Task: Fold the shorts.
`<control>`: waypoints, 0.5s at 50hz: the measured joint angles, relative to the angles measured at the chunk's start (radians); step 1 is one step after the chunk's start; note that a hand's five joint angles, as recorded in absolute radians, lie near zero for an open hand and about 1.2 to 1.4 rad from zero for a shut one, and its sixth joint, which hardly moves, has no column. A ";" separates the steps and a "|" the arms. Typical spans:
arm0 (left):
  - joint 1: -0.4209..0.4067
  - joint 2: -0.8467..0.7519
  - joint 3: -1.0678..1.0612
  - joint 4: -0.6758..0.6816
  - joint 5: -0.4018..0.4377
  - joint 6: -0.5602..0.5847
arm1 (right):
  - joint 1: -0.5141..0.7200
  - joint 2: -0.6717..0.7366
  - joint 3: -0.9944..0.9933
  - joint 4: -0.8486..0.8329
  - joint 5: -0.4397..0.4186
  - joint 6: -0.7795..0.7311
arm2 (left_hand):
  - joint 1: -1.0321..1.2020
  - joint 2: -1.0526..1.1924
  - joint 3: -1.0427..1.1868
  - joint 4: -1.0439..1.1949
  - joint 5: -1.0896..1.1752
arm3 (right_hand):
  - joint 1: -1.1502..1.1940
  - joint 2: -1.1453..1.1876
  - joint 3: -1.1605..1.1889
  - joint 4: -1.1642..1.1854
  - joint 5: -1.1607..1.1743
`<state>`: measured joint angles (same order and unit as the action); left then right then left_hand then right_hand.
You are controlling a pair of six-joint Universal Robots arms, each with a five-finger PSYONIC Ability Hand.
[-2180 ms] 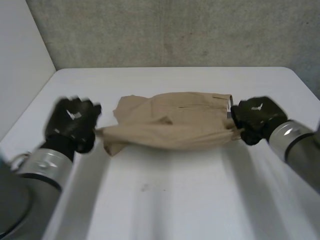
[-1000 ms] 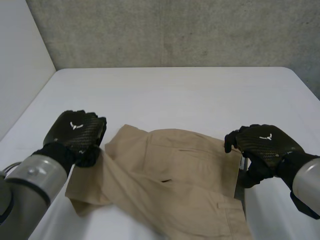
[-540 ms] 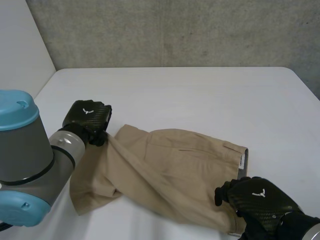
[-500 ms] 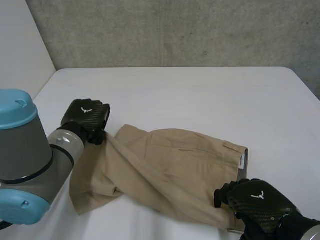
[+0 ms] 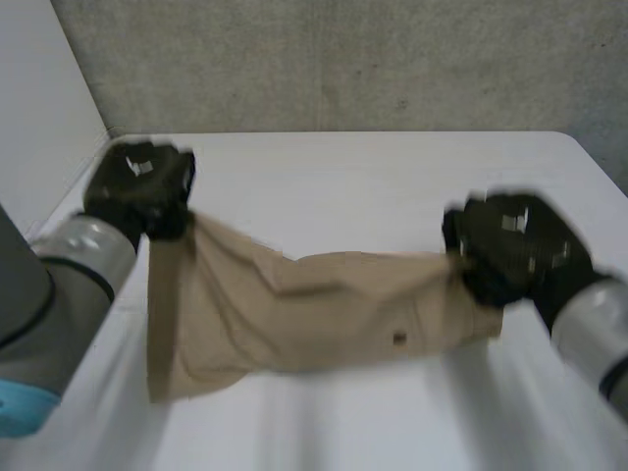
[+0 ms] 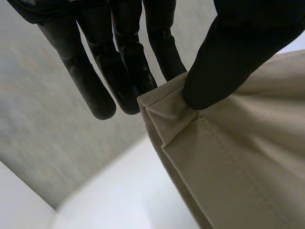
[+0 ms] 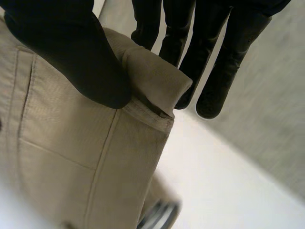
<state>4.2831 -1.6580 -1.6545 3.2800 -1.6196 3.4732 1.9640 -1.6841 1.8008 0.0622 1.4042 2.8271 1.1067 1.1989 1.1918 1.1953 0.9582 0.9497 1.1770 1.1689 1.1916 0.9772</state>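
The tan shorts (image 5: 314, 314) hang stretched between my two hands above the white table (image 5: 343, 177). My left hand (image 5: 137, 186) is shut on their left end, the thumb (image 6: 238, 52) pinching a hem corner of the shorts (image 6: 248, 157) against the fingers (image 6: 124, 57). My right hand (image 5: 510, 245) is shut on the right end. In the right wrist view its thumb (image 7: 66, 47) presses the waistband corner of the shorts (image 7: 71, 157) against the fingers (image 7: 209, 52). The cloth sags in the middle and hangs lowest below the left hand.
A grey concrete wall (image 5: 343, 59) stands behind the table. A white side wall (image 5: 39, 118) borders it on the left. The table's far edge runs just under the concrete wall.
Both hands have risen and moved back from the table's near side, lifting the shorts off the table. The right hand, shut on the near right corner before, still pinches it.
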 measured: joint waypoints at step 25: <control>0.036 0.136 0.298 0.260 -0.049 -0.023 | 0.001 0.258 -0.716 -0.112 0.066 -0.028 | 0.000 0.001 0.001 0.003 0.000 | 0.000 0.000 0.000 0.000 0.000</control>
<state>4.3188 -1.5220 -1.3562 3.5396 -1.6685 3.4506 1.9646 -1.4262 1.0849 -0.0503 1.4702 2.7990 1.1067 1.1997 1.1926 1.1986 0.9582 0.9501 1.1770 1.1689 1.1918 0.9772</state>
